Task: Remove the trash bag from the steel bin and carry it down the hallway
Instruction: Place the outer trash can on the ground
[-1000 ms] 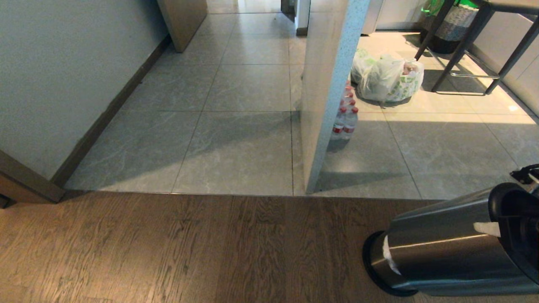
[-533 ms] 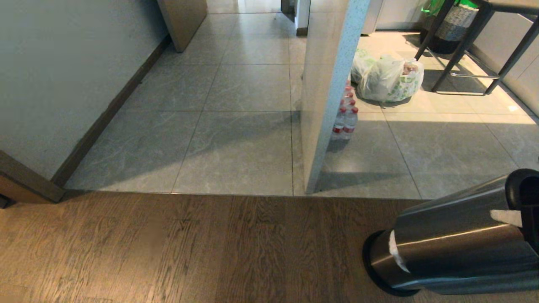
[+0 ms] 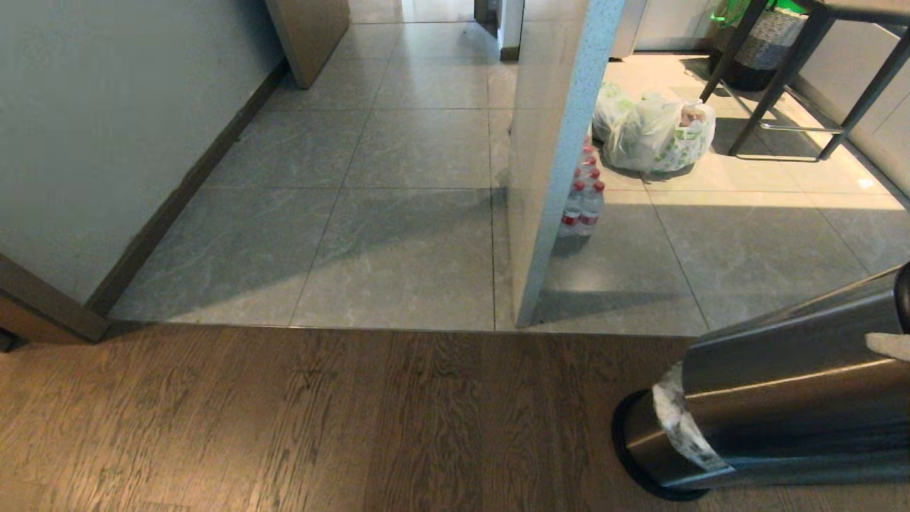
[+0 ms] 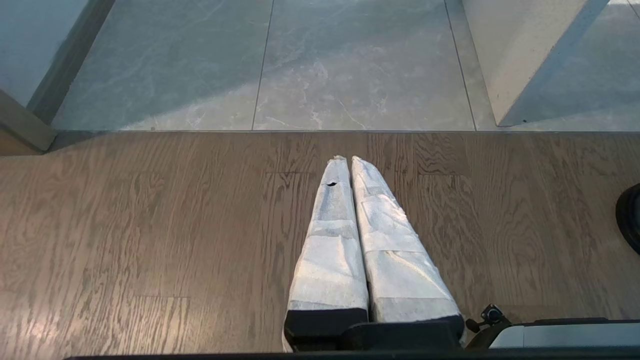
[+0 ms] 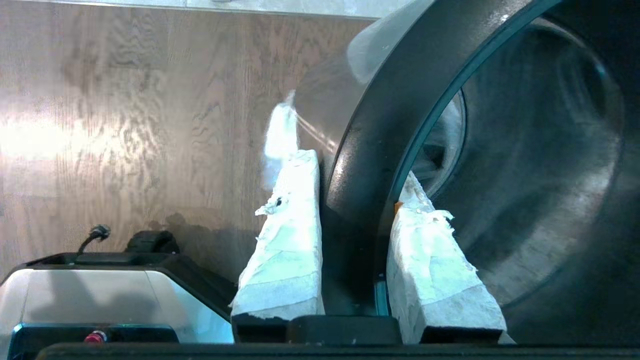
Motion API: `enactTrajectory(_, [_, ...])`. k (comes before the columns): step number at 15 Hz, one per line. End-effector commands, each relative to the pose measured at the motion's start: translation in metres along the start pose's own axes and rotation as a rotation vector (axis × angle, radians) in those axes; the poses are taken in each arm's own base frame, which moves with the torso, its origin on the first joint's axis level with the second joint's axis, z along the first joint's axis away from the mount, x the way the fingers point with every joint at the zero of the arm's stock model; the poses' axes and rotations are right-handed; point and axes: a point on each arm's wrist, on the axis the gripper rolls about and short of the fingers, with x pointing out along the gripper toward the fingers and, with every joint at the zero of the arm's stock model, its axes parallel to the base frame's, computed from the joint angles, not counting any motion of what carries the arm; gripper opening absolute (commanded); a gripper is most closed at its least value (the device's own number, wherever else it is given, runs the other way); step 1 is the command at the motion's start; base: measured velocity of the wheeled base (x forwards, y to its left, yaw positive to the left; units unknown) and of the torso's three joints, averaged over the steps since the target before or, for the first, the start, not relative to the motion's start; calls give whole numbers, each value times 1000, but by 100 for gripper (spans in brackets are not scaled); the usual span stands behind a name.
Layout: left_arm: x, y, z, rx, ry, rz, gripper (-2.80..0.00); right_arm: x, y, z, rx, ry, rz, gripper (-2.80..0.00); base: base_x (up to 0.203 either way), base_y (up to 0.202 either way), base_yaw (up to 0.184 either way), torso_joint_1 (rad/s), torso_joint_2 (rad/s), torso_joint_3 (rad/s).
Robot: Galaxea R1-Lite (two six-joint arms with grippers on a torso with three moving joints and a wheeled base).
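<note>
Right wrist view shows the right gripper with its two white-wrapped fingers clamped on the black rim ring of the steel bin, one finger on the outside wall and the other inside the mouth. Past the outer finger a patch of pale crumpled film, which may be the trash bag, shows low at the bin's outside, though blur makes it hard to be sure. In the head view the steel bin sits at the near right on the wooden floor, tipped so that its mouth runs off the right edge while its black base rests on the boards; a wrinkled strip of clear film hangs out low on its side, and a white fingertip shows at the right edge. Left wrist view shows the left gripper hovering above the wooden floor at the near left, its wrapped fingers pressed together with nothing between them. Beyond the boards lies the grey tiled floor, with a white wall to the left and a speckled partition in the middle. Beside the partition stand water bottles, and farther right a white bag with green print lies on sunlit tiles near a woven basket and dark table legs.
</note>
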Motion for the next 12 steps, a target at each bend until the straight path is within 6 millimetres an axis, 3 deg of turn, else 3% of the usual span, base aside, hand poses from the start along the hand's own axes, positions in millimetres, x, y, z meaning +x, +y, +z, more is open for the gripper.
enactTrajectory(1, [0, 0, -1, 0, 3, 1, -280, -13, 2, -1, -7, -27, -26, -280, 0, 0, 0, 0, 0, 0])
enactTrajectory(7, [0, 0, -1, 0, 3, 1, -280, -31, -3, 5, 11, -51, -98, -280, 0, 0, 0, 0, 0, 0])
enactTrajectory(12, [0, 0, -1, 0, 3, 1, -280, -24, -19, 8, 40, -11, -172, -280, 0, 0, 0, 0, 0, 0])
